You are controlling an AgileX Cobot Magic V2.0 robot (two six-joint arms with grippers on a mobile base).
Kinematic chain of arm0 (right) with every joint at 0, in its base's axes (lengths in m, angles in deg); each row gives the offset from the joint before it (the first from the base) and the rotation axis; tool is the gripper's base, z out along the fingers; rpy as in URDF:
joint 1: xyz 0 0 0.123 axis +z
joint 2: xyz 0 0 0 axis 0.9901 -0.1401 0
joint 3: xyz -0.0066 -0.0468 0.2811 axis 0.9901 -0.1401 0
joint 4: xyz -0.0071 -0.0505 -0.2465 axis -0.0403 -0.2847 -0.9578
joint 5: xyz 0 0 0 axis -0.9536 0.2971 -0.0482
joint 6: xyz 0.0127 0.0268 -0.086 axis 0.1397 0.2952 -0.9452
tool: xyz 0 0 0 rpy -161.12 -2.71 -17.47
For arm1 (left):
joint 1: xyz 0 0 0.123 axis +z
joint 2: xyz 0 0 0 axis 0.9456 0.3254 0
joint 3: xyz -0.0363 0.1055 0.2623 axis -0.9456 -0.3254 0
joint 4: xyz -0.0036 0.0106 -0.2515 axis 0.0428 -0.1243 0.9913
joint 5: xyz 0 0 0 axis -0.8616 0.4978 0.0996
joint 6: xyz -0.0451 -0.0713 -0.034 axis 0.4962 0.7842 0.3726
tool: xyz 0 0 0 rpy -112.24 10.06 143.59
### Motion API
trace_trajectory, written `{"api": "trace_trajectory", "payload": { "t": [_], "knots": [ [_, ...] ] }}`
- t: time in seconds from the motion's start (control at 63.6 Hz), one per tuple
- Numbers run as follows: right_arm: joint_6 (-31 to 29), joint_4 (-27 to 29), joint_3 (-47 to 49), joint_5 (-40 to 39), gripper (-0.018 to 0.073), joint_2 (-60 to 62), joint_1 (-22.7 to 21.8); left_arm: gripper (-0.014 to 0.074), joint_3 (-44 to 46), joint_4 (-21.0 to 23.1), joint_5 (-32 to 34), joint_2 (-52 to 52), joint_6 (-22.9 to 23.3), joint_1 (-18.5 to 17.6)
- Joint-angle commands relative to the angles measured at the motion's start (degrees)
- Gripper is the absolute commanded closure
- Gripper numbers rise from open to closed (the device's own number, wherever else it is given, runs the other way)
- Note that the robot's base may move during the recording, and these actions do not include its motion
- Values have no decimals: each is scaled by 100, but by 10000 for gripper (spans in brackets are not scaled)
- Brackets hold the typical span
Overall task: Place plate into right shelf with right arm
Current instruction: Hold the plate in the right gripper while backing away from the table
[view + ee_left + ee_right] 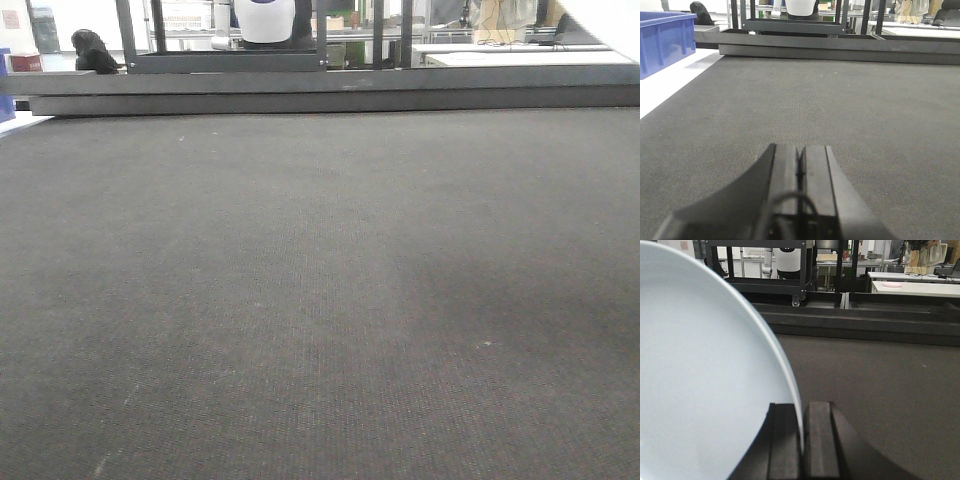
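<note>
- Counting one white plate (700, 380), one blue plastic bin (662, 42) and two grippers, all above a dark grey carpet (320, 300).
- Blue plastic bin is sitting at the far left on a white surface (670, 90); its inside is not showing, so I cannot tell its contents.
- Right gripper (802, 412) is pinching the plate's rim between its two black fingers, with the plate standing on edge and filling the left of the wrist view.
- Left gripper (800, 150) is pointing along the carpet, fingers pressed together and holding nothing.
</note>
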Motion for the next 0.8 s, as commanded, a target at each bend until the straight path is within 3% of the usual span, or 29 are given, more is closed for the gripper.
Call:
{"api": "trace_trajectory", "payload": {
  "t": [0.0,0.786],
  "knots": [
    [-19,11,174,-572,497,-41,-46,724,-59,47,516,-59,40,-11],
    [-19,11,174,-572,497,-41,-46,724,-59,47,516,-59,40,-11]
  ]
}}
